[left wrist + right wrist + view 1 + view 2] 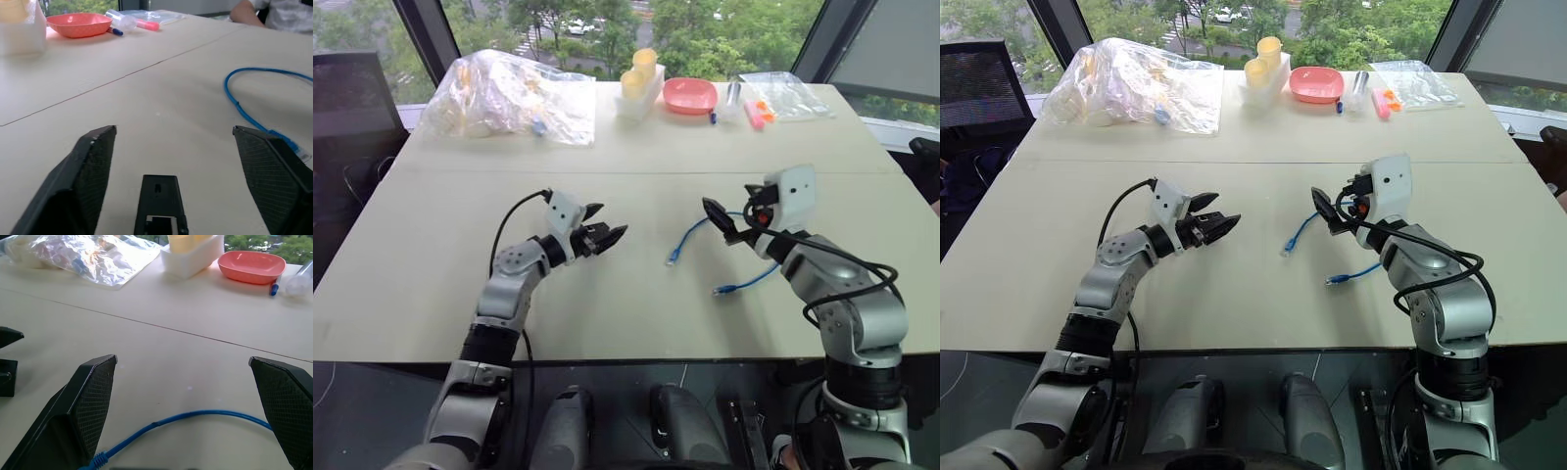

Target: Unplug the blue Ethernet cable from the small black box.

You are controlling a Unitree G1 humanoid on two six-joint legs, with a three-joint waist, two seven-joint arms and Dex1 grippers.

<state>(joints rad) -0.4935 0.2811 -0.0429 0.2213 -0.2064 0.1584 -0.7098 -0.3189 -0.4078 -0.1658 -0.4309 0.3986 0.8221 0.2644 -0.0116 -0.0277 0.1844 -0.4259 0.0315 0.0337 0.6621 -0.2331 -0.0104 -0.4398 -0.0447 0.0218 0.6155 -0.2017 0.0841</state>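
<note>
Blue Ethernet cable (729, 257) lies loose on the desk (626, 294) w/ both clear plugs free, so the unplug looks done imo. It curls from under the right pincer (732, 221) out toward the middle of the desk, one plug pointing at the left arm, the other nearer the desk's front edge. Right arm is way closer, cable sits just below its open fingers. Left pincer (604, 228) is spread wide too, gripping nothing. The small black box (160, 205) sits between its fingers in the left wrist view; touching or not, can't tell.
</note>
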